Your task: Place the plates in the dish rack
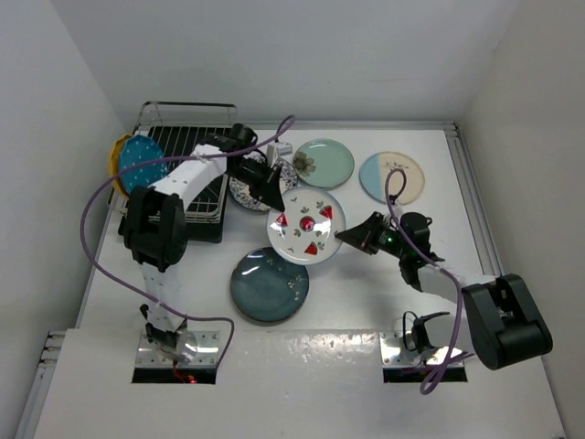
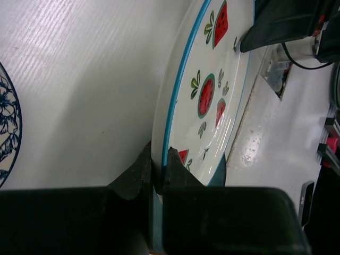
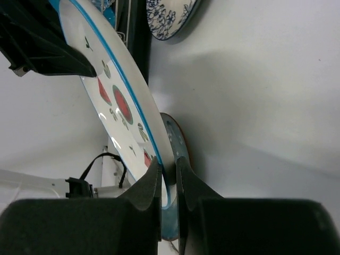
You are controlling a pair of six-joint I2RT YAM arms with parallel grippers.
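Jointly, left claw (image 2: pixel 158 159) and right claw (image 3: pixel 169 170) each pinch opposite edges of the watermelon plate (image 1: pixel 306 224).

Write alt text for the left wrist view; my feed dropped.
The left gripper clamps the rim of the watermelon plate, seen at a steep angle over the white table. The right gripper grips its far rim at top right; a blue-floral plate peeks in at the left edge.
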